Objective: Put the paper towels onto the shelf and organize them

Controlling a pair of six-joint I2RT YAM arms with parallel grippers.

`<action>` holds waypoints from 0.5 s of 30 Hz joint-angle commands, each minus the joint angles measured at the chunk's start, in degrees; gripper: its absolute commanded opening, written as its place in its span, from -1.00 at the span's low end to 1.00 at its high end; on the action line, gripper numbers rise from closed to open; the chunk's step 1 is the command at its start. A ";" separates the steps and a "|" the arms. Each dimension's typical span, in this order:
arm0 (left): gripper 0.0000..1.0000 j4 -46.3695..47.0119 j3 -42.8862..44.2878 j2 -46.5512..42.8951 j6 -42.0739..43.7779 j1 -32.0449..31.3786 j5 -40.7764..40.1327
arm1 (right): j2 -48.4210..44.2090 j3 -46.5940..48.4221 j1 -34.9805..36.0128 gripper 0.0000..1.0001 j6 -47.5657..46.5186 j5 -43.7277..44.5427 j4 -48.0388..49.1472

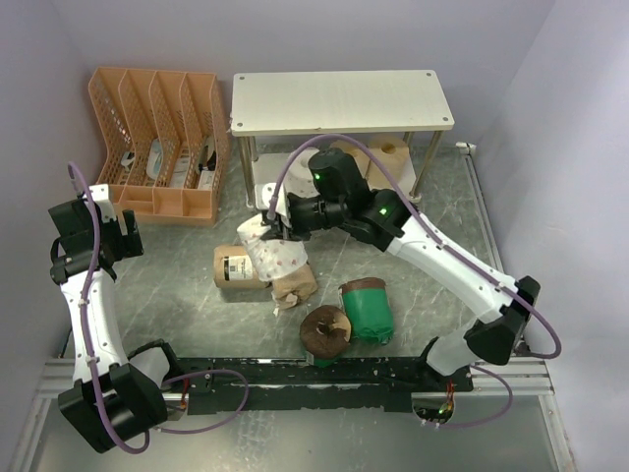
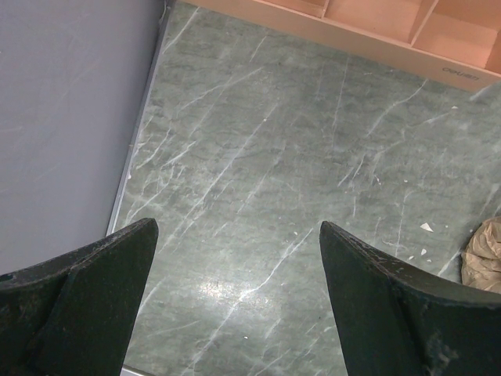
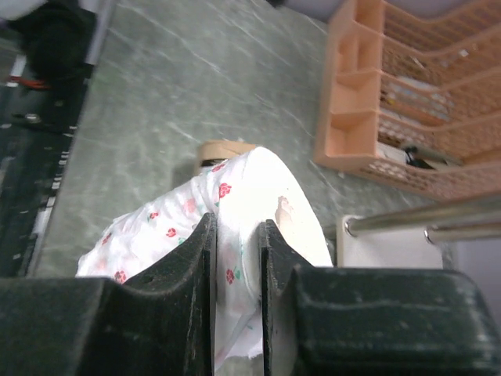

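Surface (image 1: 177, 275): green stone-look slab with white veining, smooth, with a dull glare spot in my left wrist view.

Shelf (image 1: 339, 101): two white flat boards on thin metal legs, a screw at each corner. Only the overhead view shows a bare tan roll (image 1: 383, 157) on the lower tier.

Orange organizer (image 1: 157, 147): slotted plastic with mesh walls. The small raised writing on its base is too small to read.

Loose rolls in front of the shelf: green-wrapped roll (image 1: 366, 310), brown-ended roll (image 1: 324, 329), crumpled tan-wrapped roll (image 1: 295, 285), and labelled tan roll (image 1: 236, 265) with a white label I cannot read.

White dotted roll (image 3: 235, 196): soft paper. My right wrist view resolves the dots as small red flowers. It sits by the shelf's front left leg.

Right pincer (image 3: 235, 266): narrow, pinching the white dotted roll.

Left pincer (image 2: 235, 231): wide, nothing between its fingers, over bare surface.
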 commanded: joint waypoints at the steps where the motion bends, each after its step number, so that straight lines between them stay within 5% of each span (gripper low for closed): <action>1: 0.91 0.45 0.25 0.50 0.43 0.56 0.95 | 1.86 -4.56 -2.44 -1.00 4.42 9.43 13.92; 15: 0.92 0.62 0.23 0.91 0.03 0.60 -0.15 | 9.66 -11.44 -7.83 -1.00 6.41 23.12 43.30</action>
